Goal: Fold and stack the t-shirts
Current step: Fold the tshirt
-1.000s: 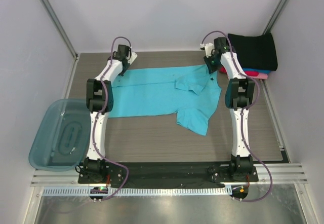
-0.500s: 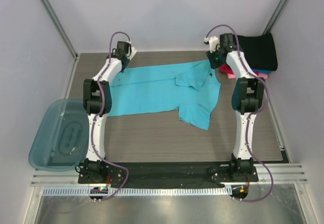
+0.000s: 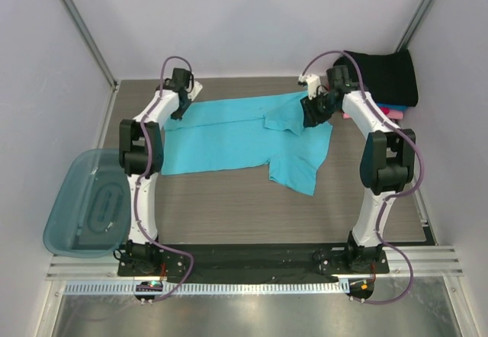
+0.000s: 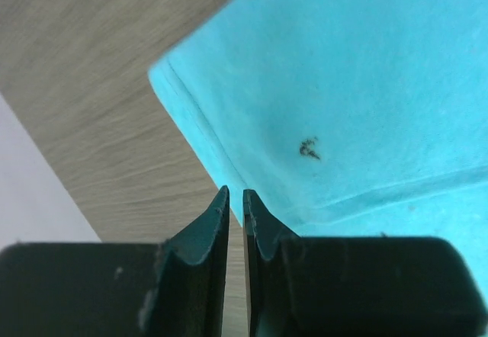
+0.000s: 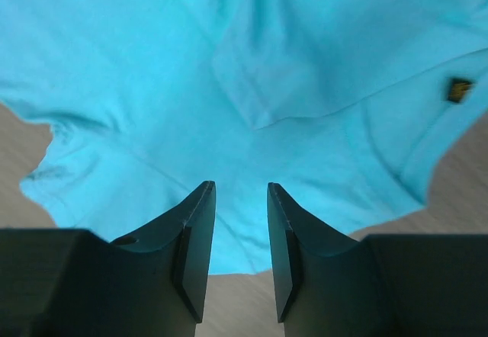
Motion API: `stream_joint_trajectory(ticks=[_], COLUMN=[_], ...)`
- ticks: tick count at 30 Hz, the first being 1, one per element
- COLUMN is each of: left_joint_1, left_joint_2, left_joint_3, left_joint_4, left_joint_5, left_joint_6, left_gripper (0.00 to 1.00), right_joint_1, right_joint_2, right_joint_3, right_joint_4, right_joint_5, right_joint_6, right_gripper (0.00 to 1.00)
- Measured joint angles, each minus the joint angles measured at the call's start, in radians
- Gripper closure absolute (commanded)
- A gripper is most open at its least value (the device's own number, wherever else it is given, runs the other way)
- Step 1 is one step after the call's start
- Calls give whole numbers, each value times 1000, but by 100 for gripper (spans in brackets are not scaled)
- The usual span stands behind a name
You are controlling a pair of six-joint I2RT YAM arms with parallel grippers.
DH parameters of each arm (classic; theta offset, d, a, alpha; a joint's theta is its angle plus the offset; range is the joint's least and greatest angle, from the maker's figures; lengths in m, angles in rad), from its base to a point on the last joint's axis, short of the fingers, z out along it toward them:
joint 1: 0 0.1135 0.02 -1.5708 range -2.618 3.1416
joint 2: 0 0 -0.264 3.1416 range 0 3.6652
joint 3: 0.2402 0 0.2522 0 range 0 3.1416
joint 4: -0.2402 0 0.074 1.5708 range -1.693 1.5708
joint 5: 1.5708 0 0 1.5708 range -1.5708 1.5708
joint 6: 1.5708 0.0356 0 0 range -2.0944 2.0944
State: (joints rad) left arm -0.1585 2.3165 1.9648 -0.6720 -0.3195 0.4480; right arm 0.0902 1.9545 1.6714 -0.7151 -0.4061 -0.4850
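Turquoise cloth t-shirt (image 3: 229, 135) lay spread, partly folded, on the wood-grain tabletop (image 3: 221, 207). Left pincer (image 4: 235, 198), barely parted and empty, hovered at its far-left corner; right pincer (image 5: 241, 192), moderately open and empty, hovered above its bunched right end.

White walls (image 3: 252, 17) enclose a wood-grain table (image 3: 229, 207).

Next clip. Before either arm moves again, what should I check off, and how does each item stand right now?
1. Left gripper free of cloth: ok. The gap is narrow and empty, at the turquoise t-shirt's edge.
2. Right gripper free of cloth: ok. It is open and empty above the shirt.
3. Turquoise t-shirt lying flat: not ok. It is rumpled near the right gripper.
4. Shirt wholly on the table: ok.
5. Black t-shirt folded at far right: ok.
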Motion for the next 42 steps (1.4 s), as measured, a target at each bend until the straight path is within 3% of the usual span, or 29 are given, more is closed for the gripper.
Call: stream_joint_trajectory(ticks=[8, 22, 28, 33, 42], left_joint_1=[19, 18, 18, 18, 18], left_joint_2=[40, 93, 101, 104, 105], left_joint_3=[0, 47, 62, 66, 66], left_joint_4=[-43, -44, -44, -43, -43], left_joint_5=[10, -21, -25, -29, -29], left_joint_6=[-3, 0, 1, 1, 1], left_gripper=[88, 89, 89, 89, 89], right_joint_1=[60, 63, 63, 64, 84], right_joint_2=[51, 211, 245, 251, 254], right_joint_3=[-29, 43, 77, 87, 87], right_joint_4=[-32, -4, 5, 10, 9], right_joint_5=[-20, 59, 71, 72, 75], right_joint_6=[-10, -14, -14, -15, -14], right_gripper=[59, 58, 60, 67, 67])
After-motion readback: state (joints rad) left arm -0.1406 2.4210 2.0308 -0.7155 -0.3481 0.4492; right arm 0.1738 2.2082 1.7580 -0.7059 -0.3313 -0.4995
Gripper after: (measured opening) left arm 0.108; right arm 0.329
